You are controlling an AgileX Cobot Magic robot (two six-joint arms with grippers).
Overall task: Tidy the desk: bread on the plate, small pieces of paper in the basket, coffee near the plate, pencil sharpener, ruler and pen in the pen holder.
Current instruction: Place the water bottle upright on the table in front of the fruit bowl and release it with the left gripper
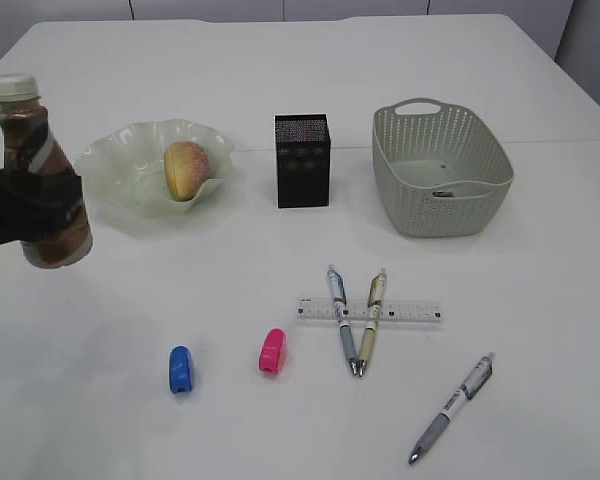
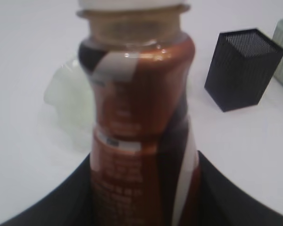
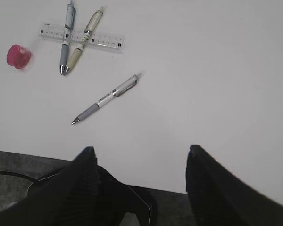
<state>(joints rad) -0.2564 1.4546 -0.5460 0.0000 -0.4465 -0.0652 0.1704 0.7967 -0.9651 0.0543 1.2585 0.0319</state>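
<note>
Clearly left claw gripping coffee, swirl label text blurred, right claw spread, empty.

- The desk is a plain white tabletop.
- The pen holder stands on it mid-table.
- Left of the holder: the plate.
- Right of it: the basket.
- In front of it: the ruler with two crossing pens on it, a pink sharpener, a blue sharpener, a third pen.

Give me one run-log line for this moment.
left pincer: shut on coffee, lifted | right pincer: open, empty | bread: on plate | pens, ruler: on desk
</note>
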